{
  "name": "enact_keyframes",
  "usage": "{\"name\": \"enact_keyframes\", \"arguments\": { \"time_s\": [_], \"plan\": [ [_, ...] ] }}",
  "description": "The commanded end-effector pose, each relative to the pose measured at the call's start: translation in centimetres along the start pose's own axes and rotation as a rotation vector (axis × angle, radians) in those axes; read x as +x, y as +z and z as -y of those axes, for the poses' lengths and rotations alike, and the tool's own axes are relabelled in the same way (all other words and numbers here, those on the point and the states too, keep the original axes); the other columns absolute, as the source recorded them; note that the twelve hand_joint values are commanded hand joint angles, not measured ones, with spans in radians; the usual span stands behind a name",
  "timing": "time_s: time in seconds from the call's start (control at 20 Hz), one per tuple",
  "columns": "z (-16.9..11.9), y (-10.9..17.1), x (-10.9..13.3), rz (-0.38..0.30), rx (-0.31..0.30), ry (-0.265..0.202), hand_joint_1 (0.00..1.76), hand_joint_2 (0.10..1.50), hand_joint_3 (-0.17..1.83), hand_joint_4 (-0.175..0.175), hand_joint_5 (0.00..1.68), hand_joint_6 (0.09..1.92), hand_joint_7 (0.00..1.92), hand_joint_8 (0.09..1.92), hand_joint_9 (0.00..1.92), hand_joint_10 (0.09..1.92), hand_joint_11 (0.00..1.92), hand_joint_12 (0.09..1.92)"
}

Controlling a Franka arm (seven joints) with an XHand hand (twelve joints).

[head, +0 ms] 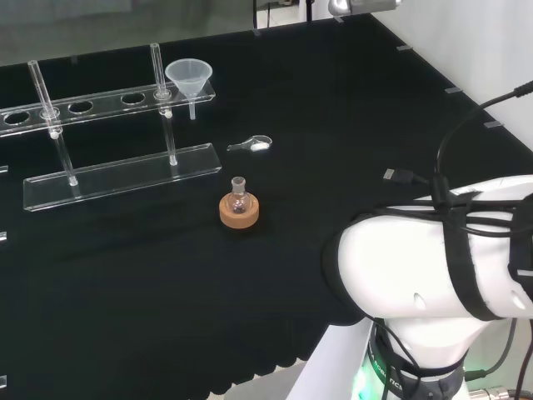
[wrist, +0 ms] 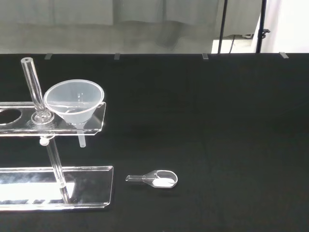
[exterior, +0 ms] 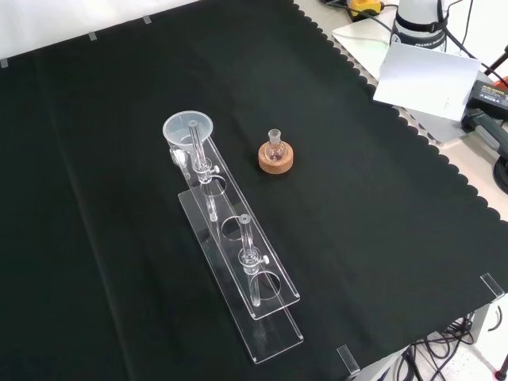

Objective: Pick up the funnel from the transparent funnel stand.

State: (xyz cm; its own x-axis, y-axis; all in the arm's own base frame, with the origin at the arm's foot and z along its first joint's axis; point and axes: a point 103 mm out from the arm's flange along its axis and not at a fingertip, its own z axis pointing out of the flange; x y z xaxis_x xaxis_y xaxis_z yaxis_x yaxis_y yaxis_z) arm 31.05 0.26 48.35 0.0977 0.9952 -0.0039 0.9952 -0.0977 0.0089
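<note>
A clear plastic funnel (head: 188, 78) sits in the end hole at the right of the transparent funnel stand (head: 125, 171) in the head view, stem hanging down through the top bar. In the front view the funnel (exterior: 189, 132) rests at the far end of the stand (exterior: 238, 262). The wrist view has the funnel (wrist: 75, 102) upright in the stand's top bar (wrist: 29, 126), beside a clear post. The arm's white links (head: 441, 267) are at the head view's lower right, well away from the funnel.
A small round flask on a cork ring (head: 239, 208) stands in front of the stand; it is also in the front view (exterior: 275, 155). A small clear scoop with white powder (head: 252, 145) lies on the cloth near the funnel, seen close in the wrist view (wrist: 157, 179).
</note>
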Motion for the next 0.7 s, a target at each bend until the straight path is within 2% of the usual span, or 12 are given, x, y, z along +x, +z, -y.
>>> {"name": "enact_keyframes", "arguments": {
  "time_s": [0.05, 0.35, 0.7],
  "plan": [
    [-1.7, 0.4, 0.4, -0.009, 0.027, 0.011, 0.00, 1.31, 0.15, 0.011, 0.21, 0.09, 0.00, 0.35, 0.08, 0.67, 0.00, 1.37],
    [-4.5, 1.8, 1.3, -0.003, 0.038, 0.004, 0.00, 1.30, 0.15, 0.010, 0.21, 0.09, 0.00, 0.35, 0.08, 0.66, 0.00, 1.37],
    [-9.8, 4.5, 1.8, -0.026, 0.092, -0.052, 0.00, 1.30, 0.15, 0.007, 0.22, 0.09, 0.00, 0.35, 0.08, 0.66, 0.00, 1.37]
  ]
}}
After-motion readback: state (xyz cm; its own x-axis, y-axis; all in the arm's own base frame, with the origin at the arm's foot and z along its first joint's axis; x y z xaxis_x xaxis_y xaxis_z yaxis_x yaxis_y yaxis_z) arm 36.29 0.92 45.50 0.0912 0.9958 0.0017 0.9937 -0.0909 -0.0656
